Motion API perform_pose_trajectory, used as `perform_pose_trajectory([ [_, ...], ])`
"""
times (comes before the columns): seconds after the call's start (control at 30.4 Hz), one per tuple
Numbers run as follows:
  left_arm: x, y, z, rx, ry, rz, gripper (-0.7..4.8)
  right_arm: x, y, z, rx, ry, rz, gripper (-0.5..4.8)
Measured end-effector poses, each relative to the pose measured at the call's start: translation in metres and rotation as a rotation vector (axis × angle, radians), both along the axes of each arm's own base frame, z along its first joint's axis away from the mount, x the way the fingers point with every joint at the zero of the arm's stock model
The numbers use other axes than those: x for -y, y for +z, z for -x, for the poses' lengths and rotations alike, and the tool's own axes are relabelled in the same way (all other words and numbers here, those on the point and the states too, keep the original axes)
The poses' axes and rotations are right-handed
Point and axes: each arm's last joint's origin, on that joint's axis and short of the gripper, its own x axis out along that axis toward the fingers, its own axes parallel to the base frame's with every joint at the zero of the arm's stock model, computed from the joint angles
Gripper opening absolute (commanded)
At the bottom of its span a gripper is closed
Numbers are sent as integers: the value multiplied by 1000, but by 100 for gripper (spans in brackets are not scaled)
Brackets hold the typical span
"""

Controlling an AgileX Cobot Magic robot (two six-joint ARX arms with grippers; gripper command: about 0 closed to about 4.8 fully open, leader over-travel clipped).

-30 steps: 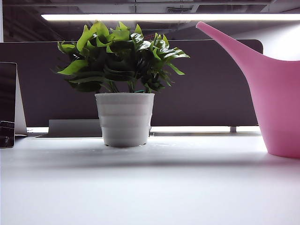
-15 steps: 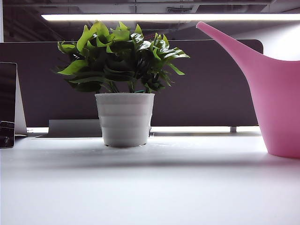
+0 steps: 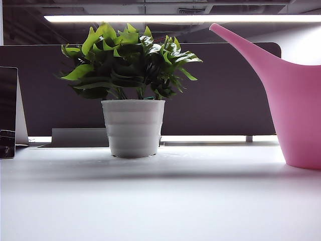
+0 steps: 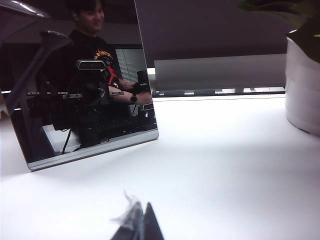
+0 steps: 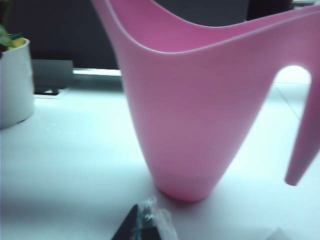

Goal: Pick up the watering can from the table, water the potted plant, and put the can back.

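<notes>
In the exterior view, the potted plant [image 3: 133,90] stood on the table [image 3: 160,201], the watering can [image 3: 296,105] upright well to its right. In the left wrist view, the left end effector [image 4: 140,227] sat clenched and empty low over the table before a leaning mirror panel [image 4: 80,85]. In the right wrist view, the right end effector [image 5: 145,227] was clenched, empty, just short of the can.

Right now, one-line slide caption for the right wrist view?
Shut right gripper low over the table, facing the upright pink watering can, nothing held; potted plant beside it.

No legible text, label or number
</notes>
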Motion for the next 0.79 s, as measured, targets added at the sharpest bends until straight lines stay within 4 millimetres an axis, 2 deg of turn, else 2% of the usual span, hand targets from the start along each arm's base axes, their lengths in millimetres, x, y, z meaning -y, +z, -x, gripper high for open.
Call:
perform_pose_trajectory([
  [0.23,0,0,0,0,0,0,-5,8,-2,-1,-19,-74,-2,-1],
  [0.79,0,0,0,0,0,0,-5,10,-5,-1,-55,-47,-3,-1],
])
